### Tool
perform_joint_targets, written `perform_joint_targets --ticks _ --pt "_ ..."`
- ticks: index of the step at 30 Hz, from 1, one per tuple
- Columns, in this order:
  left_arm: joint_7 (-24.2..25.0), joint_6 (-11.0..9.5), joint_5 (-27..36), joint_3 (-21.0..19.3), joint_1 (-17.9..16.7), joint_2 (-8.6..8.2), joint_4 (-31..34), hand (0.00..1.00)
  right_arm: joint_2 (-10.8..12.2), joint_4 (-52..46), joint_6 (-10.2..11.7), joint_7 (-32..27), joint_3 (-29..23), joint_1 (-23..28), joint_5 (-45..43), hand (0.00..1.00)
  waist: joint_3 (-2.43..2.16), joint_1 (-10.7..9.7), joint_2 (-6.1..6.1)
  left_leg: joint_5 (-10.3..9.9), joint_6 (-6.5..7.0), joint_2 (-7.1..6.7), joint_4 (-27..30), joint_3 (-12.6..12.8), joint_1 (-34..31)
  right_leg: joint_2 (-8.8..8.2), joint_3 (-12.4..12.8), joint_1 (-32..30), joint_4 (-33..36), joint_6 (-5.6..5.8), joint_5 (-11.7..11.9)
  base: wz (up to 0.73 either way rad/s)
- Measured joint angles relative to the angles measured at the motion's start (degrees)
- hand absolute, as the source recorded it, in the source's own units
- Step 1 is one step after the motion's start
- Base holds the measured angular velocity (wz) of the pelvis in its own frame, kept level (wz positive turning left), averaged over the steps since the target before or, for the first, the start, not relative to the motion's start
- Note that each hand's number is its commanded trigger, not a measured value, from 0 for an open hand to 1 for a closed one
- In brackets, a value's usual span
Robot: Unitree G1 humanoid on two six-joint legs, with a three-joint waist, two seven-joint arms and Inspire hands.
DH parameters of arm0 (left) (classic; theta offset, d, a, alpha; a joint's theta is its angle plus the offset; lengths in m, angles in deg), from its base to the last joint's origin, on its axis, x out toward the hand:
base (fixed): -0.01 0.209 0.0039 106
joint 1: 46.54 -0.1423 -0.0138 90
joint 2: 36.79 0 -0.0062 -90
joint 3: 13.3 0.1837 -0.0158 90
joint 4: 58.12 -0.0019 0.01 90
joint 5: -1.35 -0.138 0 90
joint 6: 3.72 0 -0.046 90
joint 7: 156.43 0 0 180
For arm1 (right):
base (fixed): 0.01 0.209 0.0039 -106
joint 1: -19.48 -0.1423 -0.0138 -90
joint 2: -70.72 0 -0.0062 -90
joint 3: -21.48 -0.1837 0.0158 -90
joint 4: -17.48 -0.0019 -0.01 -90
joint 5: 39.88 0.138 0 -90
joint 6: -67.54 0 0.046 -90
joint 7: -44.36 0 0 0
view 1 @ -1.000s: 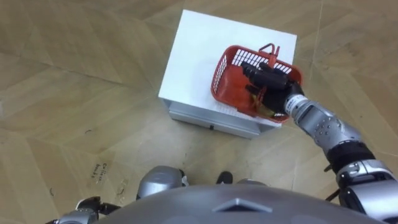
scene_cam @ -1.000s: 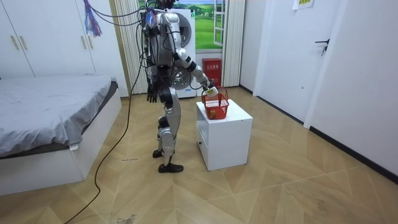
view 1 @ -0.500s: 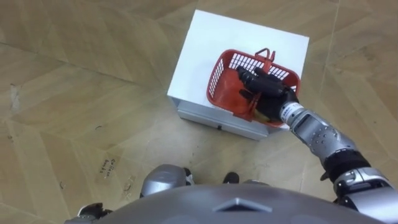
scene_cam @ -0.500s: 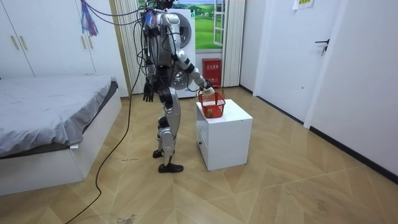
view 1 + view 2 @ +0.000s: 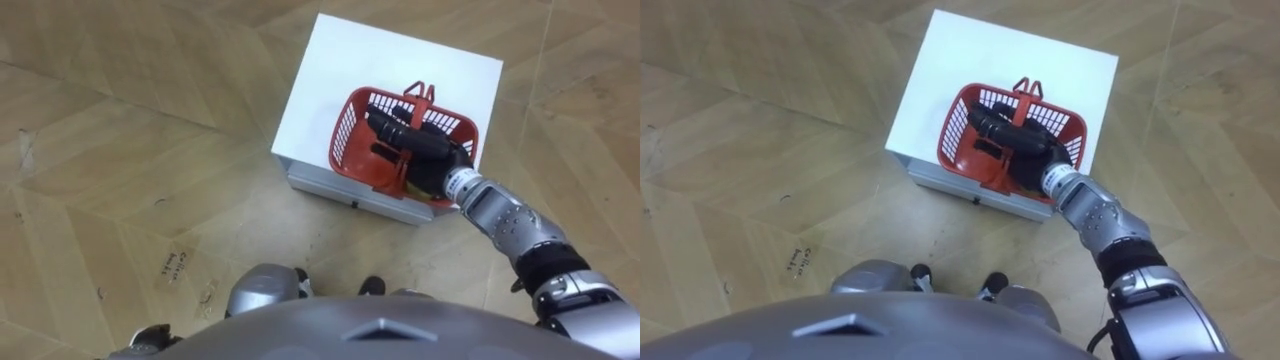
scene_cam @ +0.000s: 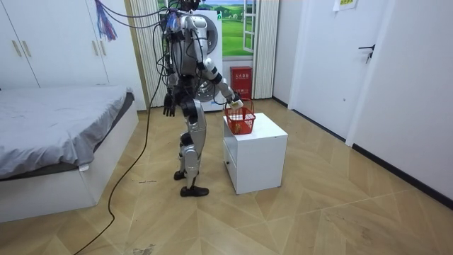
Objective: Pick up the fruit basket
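The red mesh fruit basket [image 5: 350, 150] hangs over the near right part of the white cabinet [image 5: 340, 60], tilted, with its upright handle [image 5: 417, 98] raised. My right hand [image 5: 415, 150] reaches in from the lower right and is shut on the basket at the handle, its dark fingers over the inside. What lies in the basket is mostly hidden by the hand. In the room view the basket [image 6: 240, 123] sits just above the cabinet's top edge nearest me. My left hand [image 6: 168, 106] hangs at my hip, fingers relaxed.
I stand on the wooden floor at the cabinet's [image 6: 258, 152] side. A bed [image 6: 56, 134] lies at the room view's left and a washing machine [image 6: 212, 42] stands behind me. Open floor spreads toward the door [image 6: 368, 64].
The basket, held in my right hand, has shifted toward me across the cabinet top and tilted more. The eye view has shifted a little as well.
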Motion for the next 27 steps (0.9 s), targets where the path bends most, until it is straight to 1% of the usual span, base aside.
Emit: perform_joint_targets --ticks 7,12,27 --pt "0.04 -0.08 0.00 0.90 0.01 -0.03 0.25 0.00 0.03 0.38 0.01 0.63 0.10 0.00 0.00 0.00 -0.10 -0.09 -0.28 0.00 0.00 -0.01 0.04 0.01 -0.12 -0.02 -0.03 0.00 0.06 0.04 -0.05 0.00" --pt "0.04 -0.37 0.02 0.94 0.01 -0.04 0.27 0.00 0.17 0.45 0.02 0.99 0.13 0.00 0.00 0.00 -0.01 -0.15 -0.75 0.00 0.00 -0.03 0.04 0.05 -0.11 -0.05 -0.04 0.00 0.07 0.06 -0.09 0.00" --pt "0.41 -0.44 0.05 1.00 0.01 -0.08 1.32 0.00 0.90 0.77 0.51 1.31 0.12 0.33 0.02 0.00 0.03 -0.47 -0.84 -0.01 0.00 -0.01 0.03 0.05 -0.29 -0.12 -0.53 0.01 0.08 0.07 -0.19 0.00"
